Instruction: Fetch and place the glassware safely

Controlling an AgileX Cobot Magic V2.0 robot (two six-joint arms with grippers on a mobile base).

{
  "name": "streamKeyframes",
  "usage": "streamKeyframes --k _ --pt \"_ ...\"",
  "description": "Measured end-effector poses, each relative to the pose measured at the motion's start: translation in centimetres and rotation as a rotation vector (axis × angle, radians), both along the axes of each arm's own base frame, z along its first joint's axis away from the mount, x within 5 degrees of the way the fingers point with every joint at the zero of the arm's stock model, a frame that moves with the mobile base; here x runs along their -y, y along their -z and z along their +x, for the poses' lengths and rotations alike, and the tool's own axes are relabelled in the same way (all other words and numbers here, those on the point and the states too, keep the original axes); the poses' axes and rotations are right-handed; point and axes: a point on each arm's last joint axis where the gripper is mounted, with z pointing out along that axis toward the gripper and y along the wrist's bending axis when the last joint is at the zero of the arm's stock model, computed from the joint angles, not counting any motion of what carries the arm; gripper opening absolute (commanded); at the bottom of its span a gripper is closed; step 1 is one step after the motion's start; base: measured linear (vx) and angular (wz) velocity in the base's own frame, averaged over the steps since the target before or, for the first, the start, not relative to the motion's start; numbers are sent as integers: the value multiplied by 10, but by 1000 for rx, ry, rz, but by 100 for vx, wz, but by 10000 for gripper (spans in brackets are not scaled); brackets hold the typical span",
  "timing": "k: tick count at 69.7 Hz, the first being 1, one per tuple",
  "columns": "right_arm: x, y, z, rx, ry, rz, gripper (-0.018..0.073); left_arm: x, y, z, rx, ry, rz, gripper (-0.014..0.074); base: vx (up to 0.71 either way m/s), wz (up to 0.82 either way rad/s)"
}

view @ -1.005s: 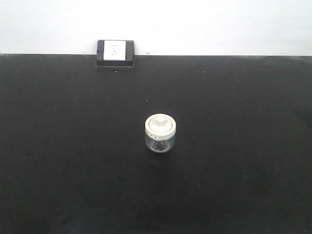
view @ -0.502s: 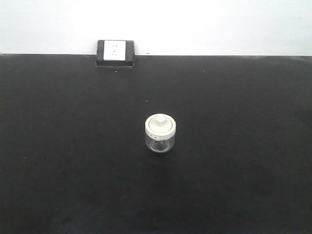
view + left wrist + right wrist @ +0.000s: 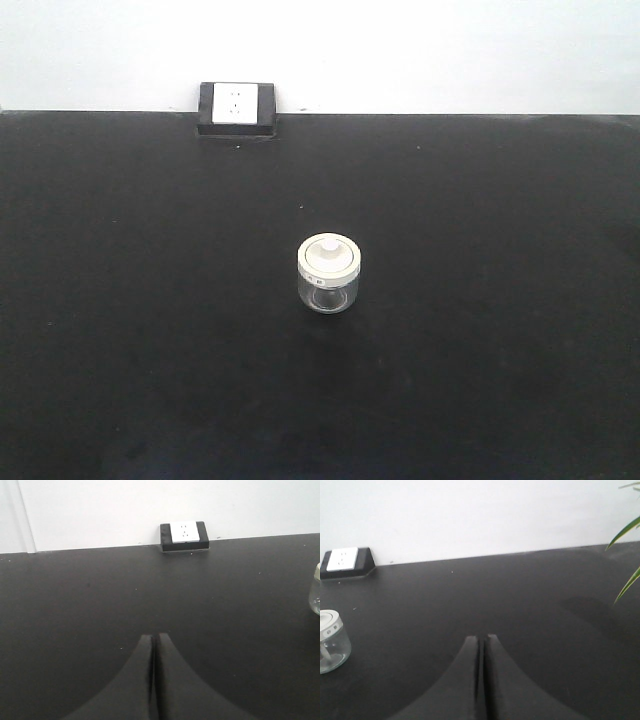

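Note:
The glassware is a small squat clear jar (image 3: 329,274) with a cream-white knobbed lid. It stands upright in the middle of the black table (image 3: 150,300). It shows at the right edge of the left wrist view (image 3: 315,589) and at the left edge of the right wrist view (image 3: 331,641). My left gripper (image 3: 155,636) is shut and empty, low over the table, left of the jar. My right gripper (image 3: 482,637) is shut and empty, right of the jar. Neither gripper shows in the front view.
A black box with a white socket plate (image 3: 237,107) sits at the table's back edge against the white wall. Green plant leaves (image 3: 627,555) reach in at the right of the right wrist view.

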Motion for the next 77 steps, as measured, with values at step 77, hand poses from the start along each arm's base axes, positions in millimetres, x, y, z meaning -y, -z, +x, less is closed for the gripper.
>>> streamKeyframes --k 77 --pt "1 13 -1 98 7 -52 -4 0 0 0 -5 1 0 2 0 0"
